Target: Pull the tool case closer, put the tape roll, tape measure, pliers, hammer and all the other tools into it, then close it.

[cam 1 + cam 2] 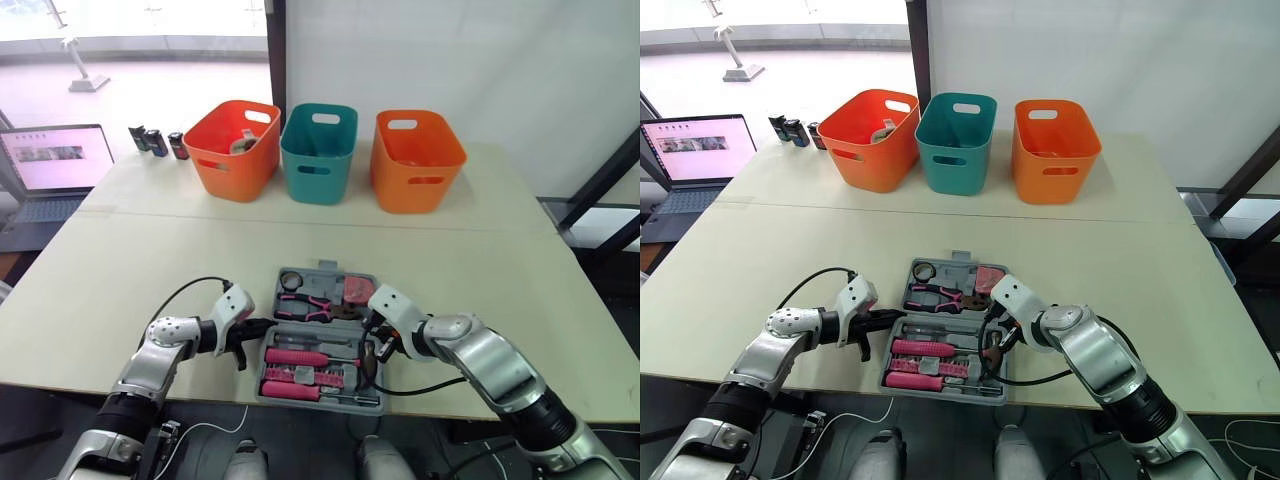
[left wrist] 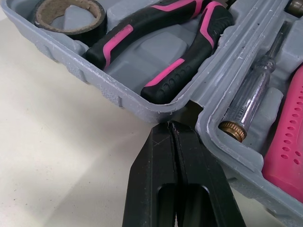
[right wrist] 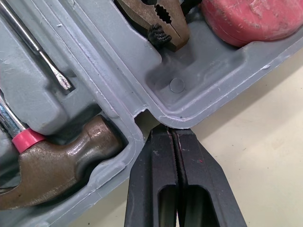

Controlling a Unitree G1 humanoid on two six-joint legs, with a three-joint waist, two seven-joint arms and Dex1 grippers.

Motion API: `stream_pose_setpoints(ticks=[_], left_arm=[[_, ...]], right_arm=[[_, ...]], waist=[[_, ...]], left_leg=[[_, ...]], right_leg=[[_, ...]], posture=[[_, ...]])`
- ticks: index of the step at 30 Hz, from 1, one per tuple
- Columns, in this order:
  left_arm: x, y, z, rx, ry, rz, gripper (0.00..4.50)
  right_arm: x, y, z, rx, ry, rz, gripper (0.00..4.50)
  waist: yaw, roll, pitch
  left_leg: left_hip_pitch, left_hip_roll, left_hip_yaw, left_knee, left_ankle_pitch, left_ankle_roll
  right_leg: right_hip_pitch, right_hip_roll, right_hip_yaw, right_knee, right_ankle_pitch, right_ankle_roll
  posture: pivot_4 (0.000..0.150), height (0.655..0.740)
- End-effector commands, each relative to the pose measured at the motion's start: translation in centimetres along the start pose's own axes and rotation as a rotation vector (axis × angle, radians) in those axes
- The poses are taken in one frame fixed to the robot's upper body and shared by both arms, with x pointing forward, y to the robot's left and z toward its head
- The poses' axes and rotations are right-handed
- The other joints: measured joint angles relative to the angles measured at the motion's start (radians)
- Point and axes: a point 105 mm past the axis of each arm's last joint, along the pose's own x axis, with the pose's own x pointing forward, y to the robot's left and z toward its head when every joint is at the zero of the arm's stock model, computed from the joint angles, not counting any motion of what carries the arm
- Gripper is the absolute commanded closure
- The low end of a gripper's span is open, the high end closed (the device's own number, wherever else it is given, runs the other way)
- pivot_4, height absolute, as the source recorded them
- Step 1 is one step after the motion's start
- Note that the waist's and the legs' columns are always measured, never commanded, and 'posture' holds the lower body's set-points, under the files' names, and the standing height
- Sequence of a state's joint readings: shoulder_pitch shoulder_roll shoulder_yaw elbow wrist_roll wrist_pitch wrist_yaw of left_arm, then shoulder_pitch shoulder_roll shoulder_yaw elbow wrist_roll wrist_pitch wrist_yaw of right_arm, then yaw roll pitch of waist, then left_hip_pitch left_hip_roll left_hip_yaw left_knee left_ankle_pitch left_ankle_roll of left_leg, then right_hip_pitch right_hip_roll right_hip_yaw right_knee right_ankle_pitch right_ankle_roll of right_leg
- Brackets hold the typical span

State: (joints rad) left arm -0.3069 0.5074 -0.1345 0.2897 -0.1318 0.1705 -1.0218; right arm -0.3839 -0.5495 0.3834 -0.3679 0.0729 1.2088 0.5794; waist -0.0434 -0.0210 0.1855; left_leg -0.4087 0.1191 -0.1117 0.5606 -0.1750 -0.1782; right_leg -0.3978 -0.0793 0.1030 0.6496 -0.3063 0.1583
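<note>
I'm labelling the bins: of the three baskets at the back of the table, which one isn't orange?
The middle basket: it is teal, while the left basket and the right basket flanking it are orange.

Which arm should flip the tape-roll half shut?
Left, probably: left claw sits shut at the tool case hinge, on the tape roll side; right claw is at the opposite end.

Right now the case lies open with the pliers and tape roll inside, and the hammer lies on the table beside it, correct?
No. The hammer lies inside the case too, in a moulded slot, as the right wrist view shows. The case is open, with the pliers and tape roll inside.
</note>
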Motion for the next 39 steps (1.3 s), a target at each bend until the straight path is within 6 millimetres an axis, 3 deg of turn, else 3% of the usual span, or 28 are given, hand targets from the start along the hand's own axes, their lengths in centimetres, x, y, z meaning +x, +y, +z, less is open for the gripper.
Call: stream_pose_setpoints(ticks=[1,17,26,29,32,34,37,39], left_arm=[[0.8,-1.5,-1.1,-0.028,0.031,-0.064,4.45],[0.7,-1.3,-1.3,-0.033,0.035,-0.052,4.45],[-0.4,0.2,-0.4,-0.042,-0.009,0.004,4.45],[-2.7,1.7,0.9,0.02,-0.034,0.076,4.45],[-5.0,2.1,2.1,0.067,-0.089,0.091,4.45],[-6.4,1.6,2.4,0.09,-0.105,0.066,4.45],[-7.5,-1.0,3.4,0.069,-0.213,-0.073,4.45],[-7.7,-3.8,3.3,0.011,-0.27,-0.224,4.45]], right_arm=[[0.5,1.4,1.0,-0.018,-0.053,0.059,4.5],[1.1,0.8,1.5,-0.022,-0.069,0.046,4.5],[0.2,-0.1,-0.7,0.036,0.0,0.018,4.5],[-1.1,-2.3,-1.4,0.053,0.007,-0.048,4.5],[-2.5,-3.9,-1.8,0.078,-0.005,-0.084,4.5],[-3.3,-4.8,-2.3,0.102,-0.005,-0.103,4.5],[-3.9,-5.7,-2.2,0.135,-0.034,-0.118,4.5],[-3.9,-5.9,-2.0,0.156,-0.049,-0.121,4.5]], waist=[[-0.001,0.0,0.0],[-0.004,-0.002,-0.002],[0.0,-0.002,-0.002],[0.002,-0.002,-0.002],[0.002,-0.002,-0.001],[0.002,-0.001,-0.001],[0.001,-0.001,-0.001],[0.0,-0.001,-0.001]], left_leg=[[0.0,0.0,0.0,0.0,0.0,0.0],[0.001,0.0,0.0,0.0,0.0,0.0],[0.001,0.0,0.0,0.0,0.0,0.0],[0.0,0.0,0.0,-0.001,0.0,0.0],[-0.002,0.0,0.0,-0.001,0.0,0.0],[-0.002,0.0,0.0,-0.001,0.0,0.0],[-0.002,0.0,0.001,-0.001,0.0,0.0],[-0.002,0.0,0.001,-0.001,0.0,0.0]], right_leg=[[0.0,0.0,0.0,0.0,0.0,0.0],[0.001,0.0,0.0,0.0,0.0,-0.002],[0.0,0.0,0.0,0.0,0.0,-0.002],[0.0,0.0,0.0,-0.001,0.0,-0.001],[-0.002,0.0,0.0,-0.002,0.0,-0.001],[-0.002,0.0,0.0,-0.002,0.0,-0.002],[-0.002,-0.001,0.0,-0.002,0.0,-0.002],[-0.003,-0.001,0.0,-0.002,0.0,-0.002]], posture=[[0.15,0.74],[0.15,0.74],[0.15,0.74],[0.15,0.74],[0.15,0.74],[0.15,0.74],[0.15,0.74],[0.15,0.74]])
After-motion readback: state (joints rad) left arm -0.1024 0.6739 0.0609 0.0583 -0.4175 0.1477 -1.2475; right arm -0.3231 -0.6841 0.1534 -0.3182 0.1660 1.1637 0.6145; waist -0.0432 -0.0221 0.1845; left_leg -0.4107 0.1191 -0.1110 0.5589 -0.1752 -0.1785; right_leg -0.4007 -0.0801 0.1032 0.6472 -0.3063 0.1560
